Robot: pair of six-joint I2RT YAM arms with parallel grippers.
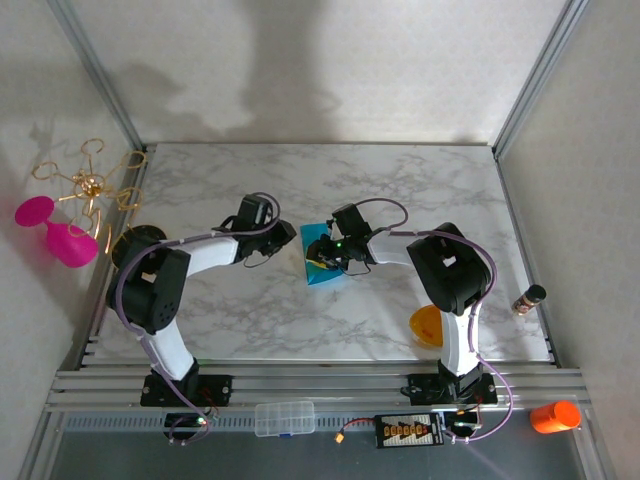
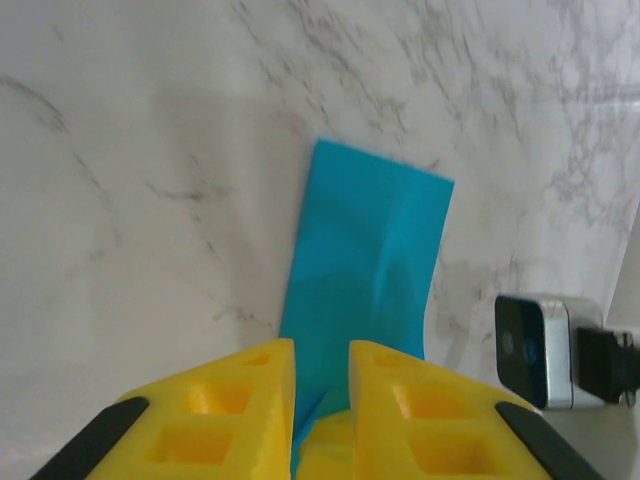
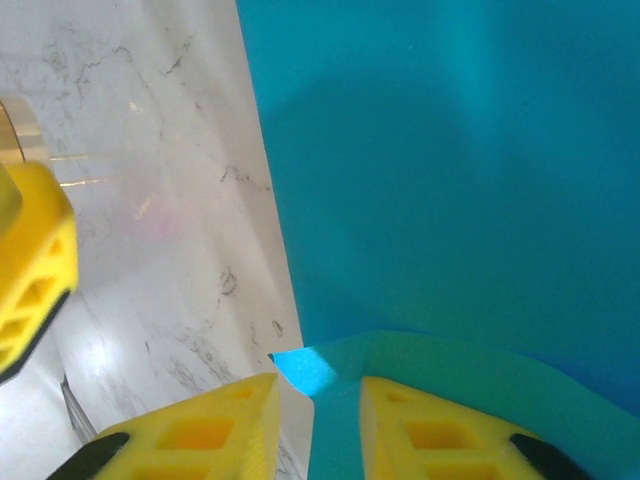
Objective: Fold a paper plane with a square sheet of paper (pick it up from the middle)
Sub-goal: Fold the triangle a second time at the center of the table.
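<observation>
The square sheet of paper (image 1: pixel 320 278) is teal-blue and lies on the marble table (image 1: pixel 420 190) between my two grippers. My left gripper (image 1: pixel 287 238) reaches it from the left. In the left wrist view the paper (image 2: pixel 370 250) stretches away as a narrow strip, and its near end runs into the slim gap of the left gripper (image 2: pixel 322 350). My right gripper (image 1: pixel 327 257) hangs over the sheet's middle. In the right wrist view a folded-over flap of the paper (image 3: pixel 450 180) ends in a bright corner between the parted yellow fingers of the right gripper (image 3: pixel 318 385).
An orange bowl (image 1: pixel 427 325) sits by the right arm's base. A small bottle (image 1: pixel 528 298) stands at the right edge and an orange cup (image 1: pixel 555 416) off the table's front. Pink goblets (image 1: pixel 60 235) and a gold wire stand (image 1: pixel 90 180) sit at far left.
</observation>
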